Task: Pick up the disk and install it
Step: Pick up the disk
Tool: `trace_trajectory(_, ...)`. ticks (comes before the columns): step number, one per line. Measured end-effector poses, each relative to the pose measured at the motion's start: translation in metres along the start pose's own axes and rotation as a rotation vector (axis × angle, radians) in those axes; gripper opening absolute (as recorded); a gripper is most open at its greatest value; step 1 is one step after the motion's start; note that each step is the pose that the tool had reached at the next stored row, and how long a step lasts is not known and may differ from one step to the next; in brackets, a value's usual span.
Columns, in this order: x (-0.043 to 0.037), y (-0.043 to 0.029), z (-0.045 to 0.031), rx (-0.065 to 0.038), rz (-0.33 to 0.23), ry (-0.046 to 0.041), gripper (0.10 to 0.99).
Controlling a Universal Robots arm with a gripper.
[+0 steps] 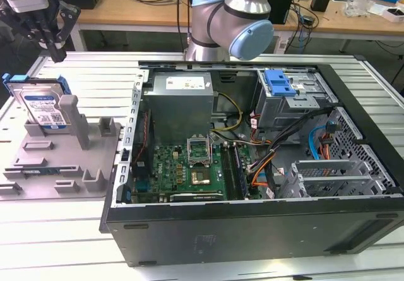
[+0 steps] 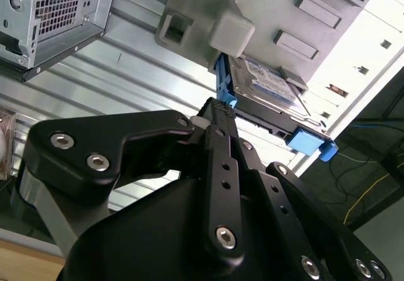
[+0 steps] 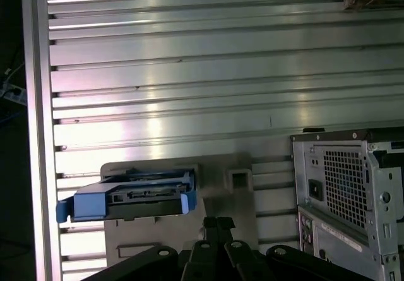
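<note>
Black metal, drawn together and empty: my gripper has its jaws closed on nothing, and the second wrist view shows the ribbed fingertips meeting with no gap. It hangs in the air, touching nothing.

Just below the hand, apart from it, the disk leans on edge in the grey fixture, its blue carrier wrapped round the silver body. In the first wrist view the disk lies a little ahead of the fingertips, seated in that same holder.

Farther out from the hand, well apart across the slotted aluminium table, the open computer case sits with its drive cage.

My reading is that the job is at its start: the disk is not yet grasped and nothing is installed.
</note>
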State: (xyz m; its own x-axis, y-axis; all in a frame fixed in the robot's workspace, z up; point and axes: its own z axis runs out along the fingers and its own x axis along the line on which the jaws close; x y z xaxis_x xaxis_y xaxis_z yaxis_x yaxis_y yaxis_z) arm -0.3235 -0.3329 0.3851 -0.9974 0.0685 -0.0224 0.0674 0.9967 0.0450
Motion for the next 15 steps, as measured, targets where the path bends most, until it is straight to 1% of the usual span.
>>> trace_trajectory(2, 0.0001, 0.0, 0.001, -0.002, -0.104, 0.0064, 0.106)
trace_trajectory(4, 0.0001, 0.0, 0.0014, -0.004, -0.167, 0.0124, 0.106)
trace_trajectory(5, 0.0001, -0.0001, 0.0016, -0.006, -0.216, 0.0188, 0.106)
trace_trajectory(7, 0.0001, 0.0, 0.0017, -0.006, -0.249, 0.0239, 0.106)
trace_trajectory(9, 0.0, -0.0001, 0.0018, -0.008, -0.31, 0.0353, 0.106)
trace_trajectory(10, 0.0001, 0.0, 0.0019, -0.008, -0.328, 0.0384, 0.106)
trace_trajectory(13, 0.0001, -0.0001, 0.0019, -0.01, -0.387, 0.0444, 0.106)
trace_trajectory(14, 0.0001, -0.0001, 0.002, -0.01, -0.423, 0.0466, 0.106)
trace_trajectory(15, 0.0001, -0.0001, 0.002, -0.011, -0.441, 0.0476, 0.106)
